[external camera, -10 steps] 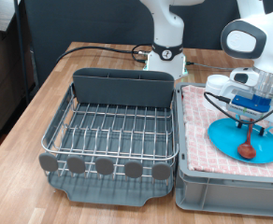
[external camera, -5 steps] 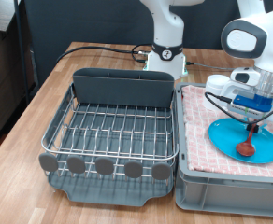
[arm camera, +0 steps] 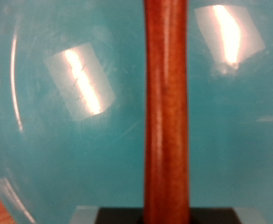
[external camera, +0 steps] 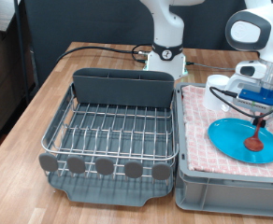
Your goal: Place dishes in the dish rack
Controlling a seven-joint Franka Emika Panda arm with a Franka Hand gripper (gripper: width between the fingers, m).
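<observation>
The dish rack is sitting empty on the wooden worktop, nearest the exterior view's bottom left. Beside it, to the right, the light-blue plate is lying on the red-checked cloth lining the grey crate. Above the plate, the gripper is holding the wooden spoon roughly level (handle clamped between the jaws), its bowl hanging just over the plate.
</observation>
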